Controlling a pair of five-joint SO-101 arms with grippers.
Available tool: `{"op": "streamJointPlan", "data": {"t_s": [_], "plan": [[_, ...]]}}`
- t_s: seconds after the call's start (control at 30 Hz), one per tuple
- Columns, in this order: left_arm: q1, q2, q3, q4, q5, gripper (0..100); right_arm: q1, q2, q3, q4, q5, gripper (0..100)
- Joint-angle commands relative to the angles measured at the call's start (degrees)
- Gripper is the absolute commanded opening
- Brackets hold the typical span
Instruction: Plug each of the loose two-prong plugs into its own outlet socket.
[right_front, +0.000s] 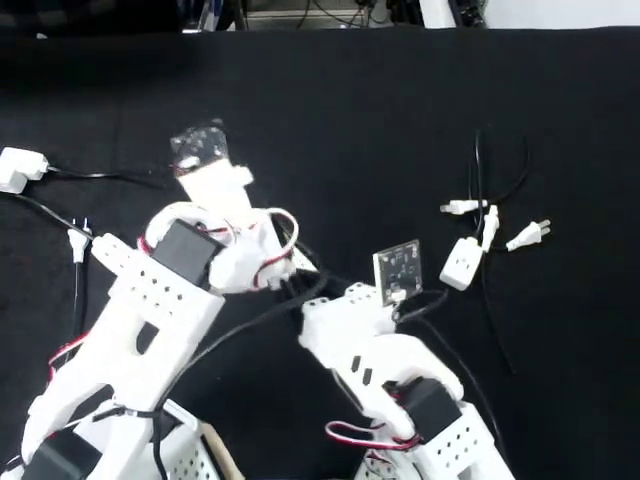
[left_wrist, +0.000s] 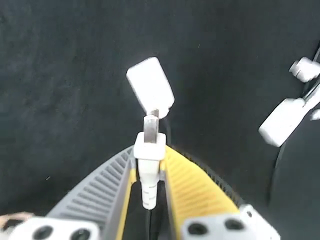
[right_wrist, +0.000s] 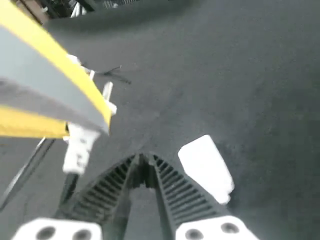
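A loose plug (right_front: 78, 240) lies by the worktop's left edge. Mid-worktop, the left hand (left_wrist: 150, 156) clenches a white plug (left_wrist: 149, 145) — prongs pointing at a white socket block (left_wrist: 150, 90). The right hand (right_wrist: 143, 167), jaws clenched tip to tip, sits just beside that block; more plugs (right_front: 528, 235) lie toward the right edge.

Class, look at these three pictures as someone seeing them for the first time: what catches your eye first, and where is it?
The left gripper has its fingers shut on a white two-prong plug, its prongs pointing at a white outlet socket on the black cloth just ahead. In the high view, another socket and loose plugs lie among black cords toward the table's right side.
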Motion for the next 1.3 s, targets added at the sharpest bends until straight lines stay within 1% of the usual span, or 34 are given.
{"op": "streamJointPlan", "data": {"t_s": [0.0,0.1,0.2,0.27,0.33,0.4,0.47,0.57,0.67,0.77,0.87,0.9,1.0,1.07,1.1,1.17,1.27], "plan": [[-4.35,-0.53,-0.22,-7.91,3.43,3,6.51,-6.99,-2.51,-1.93,10.99,1.5],[-6.29,-0.35,0.75,-13.80,5.36,3,11.43,-6.29,-0.75,-6.07,13.10,1.5],[-6.29,-0.62,4.53,-18.73,6.24,3,17.23,-5.67,-0.92,-6.51,13.10,2.5],[-6.11,-0.35,7.25,-21.98,6.51,3,21.27,-5.05,-0.92,-6.24,16.18,8.7],[-6.11,-0.35,9.45,-24.53,6.51,3,23.65,-4.53,-1.01,-5.36,19.52,17.9],[-6.20,-0.35,10.15,-24.79,6.51,3,23.82,-3.82,-0.66,-4.31,23.03,25.8],[-6.29,-0.44,10.59,-24.79,6.51,3,24.44,-2.86,-1.54,-2.73,26.81,29.5],[-6.90,-0.26,10.77,-24.18,6.59,3,26.02,-0.22,-2.95,-2.11,28.84,29.6],[-9.80,-0.26,9.01,-21.19,8.53,3,29.54,4.18,-4.35,-3.96,28.84,29.6],[-14.37,-0.26,7.16,-20.57,10.55,3,32.70,10.15,-5.05,-7.91,28.92,29.6],[-17.27,-0.18,6.46,-21.36,10.64,3,32.44,17.54,-7.08,-9.58,29.27,29.6],[-17.36,-0.18,6.99,-22.77,10.64,3,31.21,20.18,-8.04,-9.58,29.80,29.6],[-17.36,1.32,9.98,-28.75,10.73,3,26.11,28.70,-11.74,-7.91,34.46,29.6],[-17.36,4.84,10.86,-31.74,10.73,3,24.70,34.86,-15.34,-6.68,34.37,29.6],[-17.36,7.21,10.33,-32.00,10.73,3,24.70,37.93,-17.36,-6.42,34.11,29.6],[-17.27,12.92,7.34,-30.42,10.55,3,24.79,44.09,-20.88,-6.24,34.02,29.6],[-15.87,23.91,-1.01,-23.38,10.37,3,25.23,53.93,-25.89,-6.15,34.11,29.6]]}}
